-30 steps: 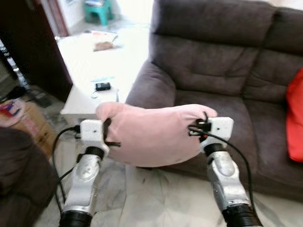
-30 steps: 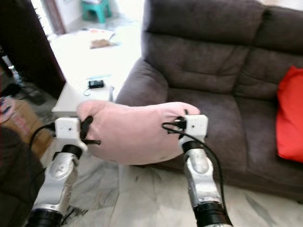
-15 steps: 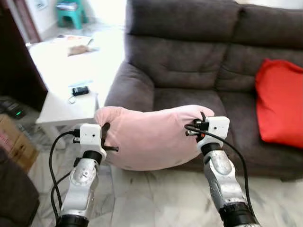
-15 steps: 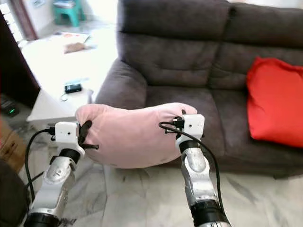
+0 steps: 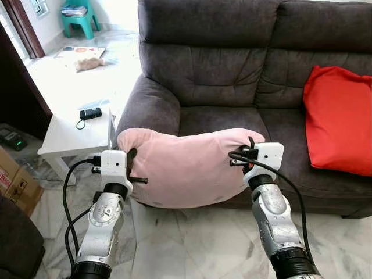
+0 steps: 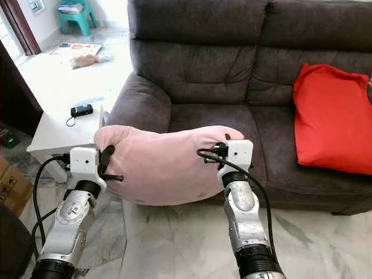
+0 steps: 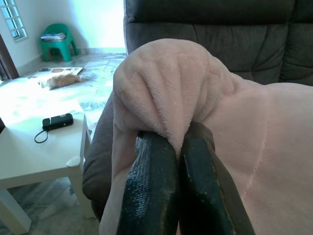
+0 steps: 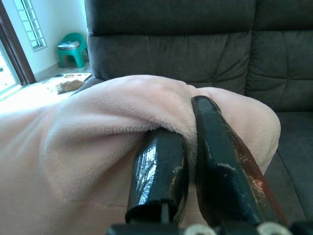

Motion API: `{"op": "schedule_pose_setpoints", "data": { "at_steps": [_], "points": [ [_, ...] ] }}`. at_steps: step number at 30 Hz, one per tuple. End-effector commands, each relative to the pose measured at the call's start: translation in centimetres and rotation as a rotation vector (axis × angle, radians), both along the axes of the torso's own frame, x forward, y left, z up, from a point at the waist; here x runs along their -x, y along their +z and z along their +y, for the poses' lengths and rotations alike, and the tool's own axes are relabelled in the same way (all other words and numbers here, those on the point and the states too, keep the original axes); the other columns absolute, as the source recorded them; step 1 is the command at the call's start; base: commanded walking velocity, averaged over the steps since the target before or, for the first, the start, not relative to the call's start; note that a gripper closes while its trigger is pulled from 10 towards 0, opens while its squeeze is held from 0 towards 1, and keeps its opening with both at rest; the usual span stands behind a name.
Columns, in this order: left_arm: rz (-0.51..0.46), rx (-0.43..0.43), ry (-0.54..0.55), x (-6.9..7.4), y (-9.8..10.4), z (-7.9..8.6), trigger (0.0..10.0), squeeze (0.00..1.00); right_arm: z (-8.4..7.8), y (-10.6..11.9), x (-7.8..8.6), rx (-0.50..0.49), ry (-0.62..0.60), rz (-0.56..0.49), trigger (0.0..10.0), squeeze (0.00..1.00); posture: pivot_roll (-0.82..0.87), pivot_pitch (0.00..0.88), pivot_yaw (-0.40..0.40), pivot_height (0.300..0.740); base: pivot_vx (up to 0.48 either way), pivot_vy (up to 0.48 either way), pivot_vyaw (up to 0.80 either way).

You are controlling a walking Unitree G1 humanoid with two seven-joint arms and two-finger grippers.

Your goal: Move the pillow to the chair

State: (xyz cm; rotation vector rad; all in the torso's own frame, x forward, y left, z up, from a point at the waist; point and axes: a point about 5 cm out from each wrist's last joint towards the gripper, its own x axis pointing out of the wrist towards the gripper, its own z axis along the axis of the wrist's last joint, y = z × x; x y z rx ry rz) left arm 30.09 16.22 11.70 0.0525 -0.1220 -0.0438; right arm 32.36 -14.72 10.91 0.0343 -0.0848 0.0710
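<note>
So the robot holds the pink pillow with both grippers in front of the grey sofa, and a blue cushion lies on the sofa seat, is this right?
Not quite: the cushion on the sofa is red, not blue, as the left eye view shows. The rest holds: the left gripper and the right gripper both pinch the pink pillow before the sofa.

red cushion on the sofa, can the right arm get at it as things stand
Probably not. The right gripper is shut on the pink pillow, which the left gripper also holds; the red cushion lies off to its right on the sofa.
</note>
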Motion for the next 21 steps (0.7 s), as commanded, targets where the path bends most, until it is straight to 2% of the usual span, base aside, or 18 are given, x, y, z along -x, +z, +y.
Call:
{"op": "schedule_pose_setpoints", "data": {
  "at_steps": [1, 9, 19, 21],
  "points": [
    [-0.030, -0.016, -0.005, -0.10, 0.67, -0.11, 10.0, 0.00, -0.04, 1.57, -0.30, -0.006, -0.002, -0.078, 10.0, 0.00, 0.06, 0.035, -0.033, 0.740, 0.000, 0.000, 0.00],
    [-0.032, -0.024, 0.001, -0.14, 0.73, -0.08, 10.0, 0.00, 0.08, 1.56, -0.33, -0.005, 0.001, -0.076, 10.0, 0.00, 0.06, 0.041, -0.034, 0.740, 0.000, -0.030, 0.00],
    [-0.038, -0.022, 0.005, -0.16, 0.78, -0.08, 10.0, 0.00, 0.18, 1.56, -0.36, -0.005, 0.007, -0.076, 10.0, 0.00, 0.06, 0.041, -0.037, 0.740, 0.000, -0.309, 0.00],
    [-0.039, -0.019, 0.007, -0.16, 0.80, -0.07, 10.0, 0.00, 0.20, 1.56, -0.36, -0.005, 0.008, -0.075, 10.0, 0.00, 0.06, 0.041, -0.036, 0.740, 0.000, 0.000, 0.00]
  ]
}}
